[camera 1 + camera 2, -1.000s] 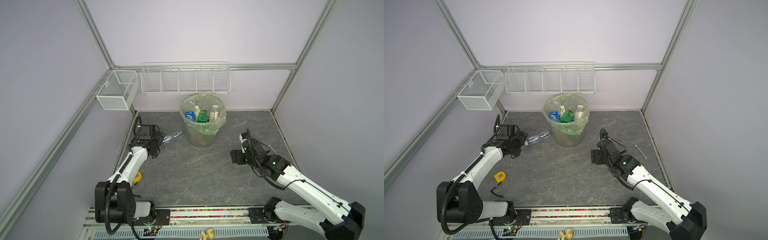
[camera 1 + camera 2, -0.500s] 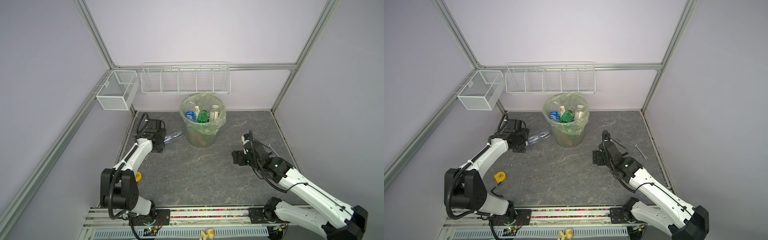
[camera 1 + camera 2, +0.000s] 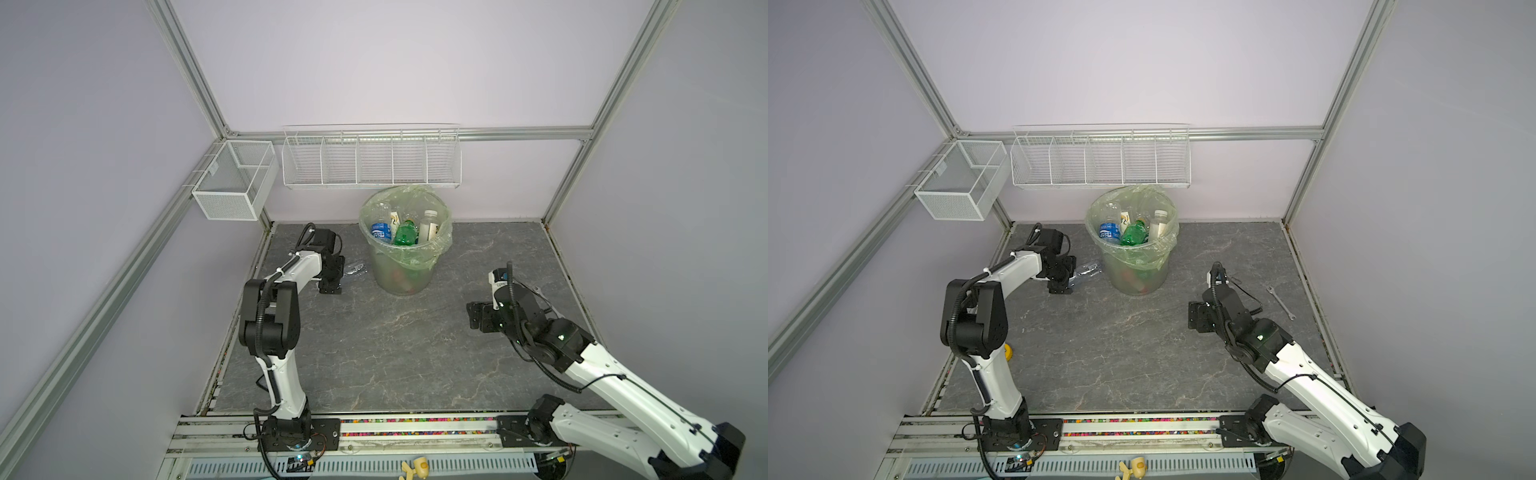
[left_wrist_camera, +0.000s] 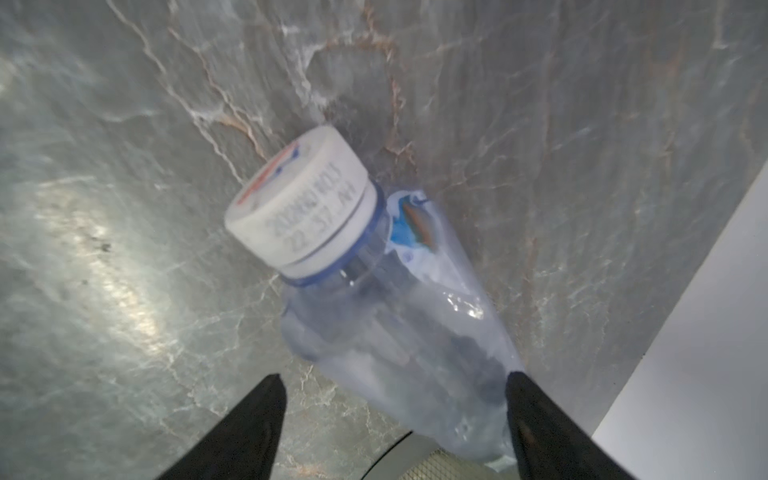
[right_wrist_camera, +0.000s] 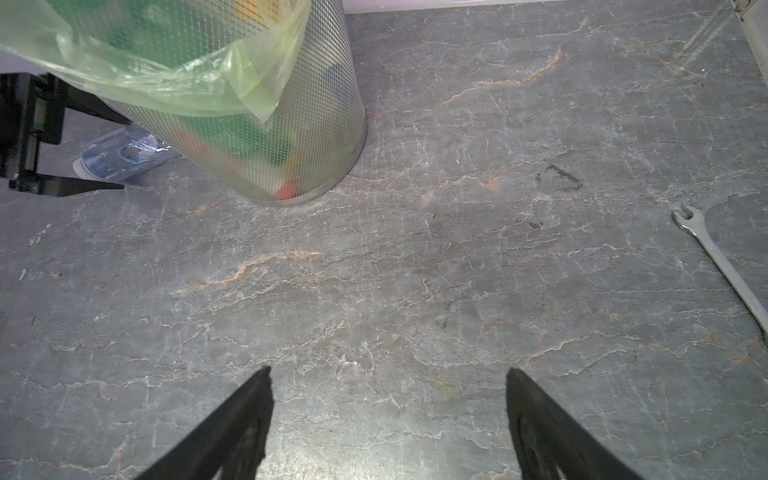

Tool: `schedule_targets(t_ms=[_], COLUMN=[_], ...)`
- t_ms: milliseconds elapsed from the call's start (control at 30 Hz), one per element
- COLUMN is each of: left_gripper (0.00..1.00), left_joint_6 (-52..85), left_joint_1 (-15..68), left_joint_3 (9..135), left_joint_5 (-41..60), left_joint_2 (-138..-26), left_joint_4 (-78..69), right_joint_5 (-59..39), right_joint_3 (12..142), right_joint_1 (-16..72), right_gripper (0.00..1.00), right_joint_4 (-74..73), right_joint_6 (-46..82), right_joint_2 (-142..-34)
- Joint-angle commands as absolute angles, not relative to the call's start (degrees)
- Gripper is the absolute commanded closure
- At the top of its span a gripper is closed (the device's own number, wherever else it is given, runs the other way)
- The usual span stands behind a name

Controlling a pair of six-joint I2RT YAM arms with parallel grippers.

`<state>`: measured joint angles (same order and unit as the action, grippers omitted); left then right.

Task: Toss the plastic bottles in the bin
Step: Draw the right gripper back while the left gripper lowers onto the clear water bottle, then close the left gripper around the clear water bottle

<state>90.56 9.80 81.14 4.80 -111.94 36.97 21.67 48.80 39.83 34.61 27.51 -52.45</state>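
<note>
A clear plastic bottle (image 3: 356,268) (image 3: 1088,270) with a white cap lies on its side on the grey floor, just left of the bin. My left gripper (image 3: 333,276) (image 3: 1064,276) is open astride its body. In the left wrist view the bottle (image 4: 395,324) touches one finger and a gap shows at the other. The bin (image 3: 401,278) (image 3: 1138,278) (image 5: 291,124) holds several bottles, among them a blue-labelled one (image 3: 380,232) and a green one (image 3: 405,235). My right gripper (image 3: 478,318) (image 3: 1198,316) (image 5: 388,374) hangs open over bare floor, right of the bin.
A steel wrench (image 3: 1281,302) (image 5: 723,266) lies on the floor to the right of my right gripper. Two white wire baskets (image 3: 372,158) (image 3: 235,183) hang on the back and left walls above the bin. A yellow tape measure (image 3: 1008,351) peeks out by the left arm's elbow.
My left arm reached further toward the bin, set its gripper round the lying bottle, and its jaws have narrowed. My right arm drew back slightly.
</note>
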Motion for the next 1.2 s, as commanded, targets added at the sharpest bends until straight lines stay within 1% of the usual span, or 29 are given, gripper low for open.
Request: schedule_targets(t_ms=[0, 133, 400, 533, 600, 667, 800, 867, 967, 1167], left_gripper=[0.21, 0.21, 0.21, 0.23, 0.27, 0.28, 0.38, 0.39, 0.49, 0.56], left_joint_6=[93.5, 94.07, 93.1, 92.28, 92.16, 91.7, 90.89, 90.66, 89.47, 85.45], left_joint_1=[10.11, 10.11, 10.11, 10.05, 9.98, 9.68, 9.15, 9.01, 8.96, 8.62], left_joint_3=[80.77, 79.56, 82.52, 83.3, 83.18, 83.05, 81.86, 81.18, 80.44, 79.11], left_joint_5=[3.89, 0.63, -1.8, -3.16, -3.58, -3.81, -4.42, -4.1, -2.65, -0.38], left_joint_2=[-111.66, -111.13, -114.81, -115.96, -116.2, -116.52, -116.19, -115.94, -115.58, -114.21], left_joint_4=[39.15, 38.46, 40.09, 40.23, 40.26, 40.43, 39.94, 39.32, 37.49, 35.58], right_joint_5=[23.05, 23.8, 24.46, 24.52, 24.56, 24.65, 24.91, 25.35, 25.7, 25.0], right_joint_3=[47.4, 46.93, 47.0, 47.22, 47.11, 47.02, 47.89, 48.53, 48.58, 48.7], right_joint_1=[39.5, 39.4, 39.43, 39.47, 39.41, 39.39, 39.4, 39.39, 39.42, 39.41], right_gripper=[0.11, 0.11, 0.11, 0.11, 0.11, 0.11, 0.11, 0.11, 0.11, 0.11], right_joint_4=[36.01, 36.59, 36.83, 37.01, 37.11, 36.97, 37.29, 38.04, 37.93, 36.87], right_joint_6=[28.49, 28.6, 28.39, 28.39, 28.43, 28.39, 28.0, 27.91, 27.86, 28.21], right_joint_2=[-51.01, -49.79, -49.09, -49.19, -49.18, -49.23, -49.99, -50.35, -50.4, -51.87])
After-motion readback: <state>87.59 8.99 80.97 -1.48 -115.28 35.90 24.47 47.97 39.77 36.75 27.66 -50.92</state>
